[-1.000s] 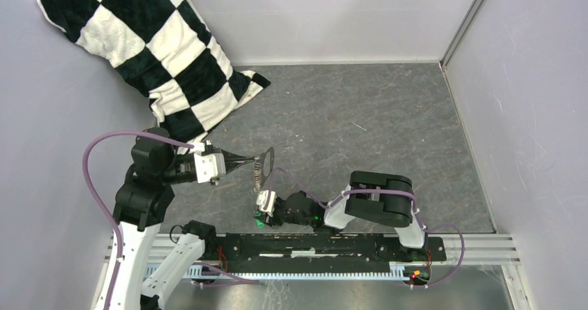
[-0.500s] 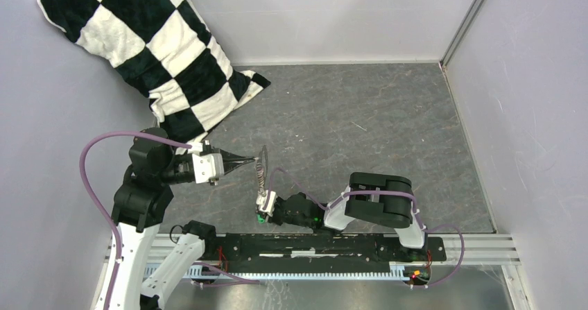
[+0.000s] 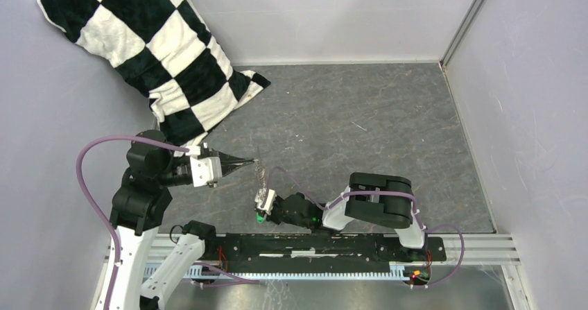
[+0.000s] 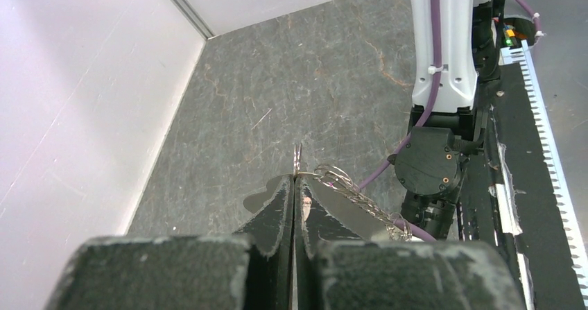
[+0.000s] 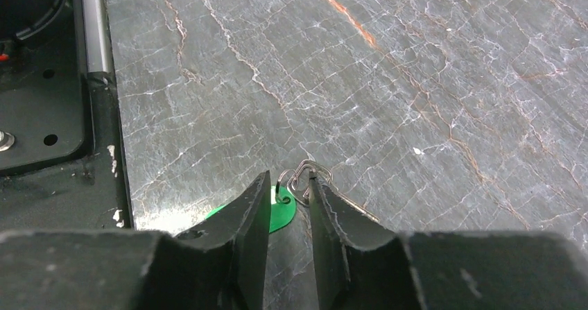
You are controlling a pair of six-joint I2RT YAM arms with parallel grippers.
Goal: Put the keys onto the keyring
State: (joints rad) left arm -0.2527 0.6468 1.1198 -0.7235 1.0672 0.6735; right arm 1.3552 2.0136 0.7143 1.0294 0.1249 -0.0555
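Tightly pressed together, the left end effector (image 4: 296, 179) pinches the rim of the keyring (image 4: 297, 156), which its wrist camera sees edge-on as a thin upright sliver just past the fingertips. From that pinch a row of small silvery pieces (image 4: 353, 195) trails down and to the right along the ring, toward the right arm's dark wrist housing (image 4: 430, 168). From above, the ring hangs in the air off the tip of the left end effector, clear of the tabletop (image 3: 360, 123).

Just beside it and lower, the right end effector (image 5: 288, 176) points nearly level, low over the tabletop, with its fingers a narrow gap apart. The keys (image 5: 283, 213) lie right at its tips: the bright green tag shows under and between the fingers, and a small wire loop sits at the mouth of the gap, against the right-hand fingertip (image 5: 313, 182). Whether the fingers actually pinch that loop I cannot tell. In the overhead view the green tag shows just below the right end effector, near the black base rail (image 3: 326, 244).

Farther out, a black-and-white checked pillow (image 3: 152, 53) leans into the far left corner, its lower edge right by the left arm in the overhead view.
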